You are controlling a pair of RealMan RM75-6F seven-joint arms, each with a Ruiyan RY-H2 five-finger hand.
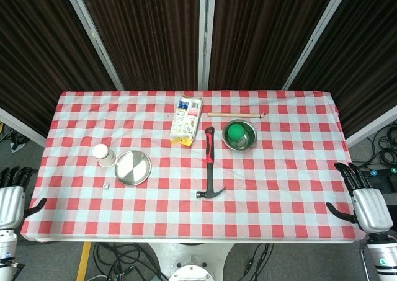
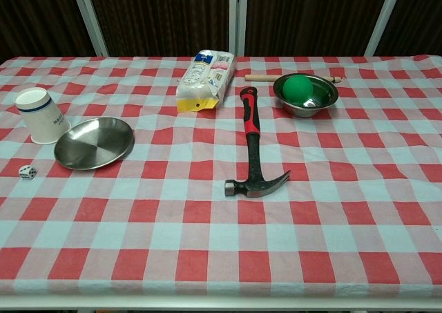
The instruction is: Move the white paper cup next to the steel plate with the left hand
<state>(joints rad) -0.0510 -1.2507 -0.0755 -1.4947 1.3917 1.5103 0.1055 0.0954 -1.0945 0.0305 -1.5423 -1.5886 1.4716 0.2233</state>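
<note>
The white paper cup [image 1: 104, 155] [image 2: 40, 117] stands upside down on the checked cloth, touching the left rim of the round steel plate [image 1: 133, 167] [image 2: 94, 142]. My left hand [image 1: 12, 194] hangs off the table's left edge with its fingers spread and nothing in it. Off the right edge, my right hand [image 1: 361, 197] is likewise open and holds nothing. Neither hand shows in the chest view.
A small white die [image 1: 106, 185] [image 2: 27, 171] lies in front of the cup. A red-and-black hammer [image 1: 209, 163] [image 2: 252, 144] lies mid-table. A snack bag [image 1: 187, 120] [image 2: 204, 80], a steel bowl with a green ball [image 1: 239, 134] [image 2: 304, 94] and a wooden stick [image 1: 236, 114] sit further back.
</note>
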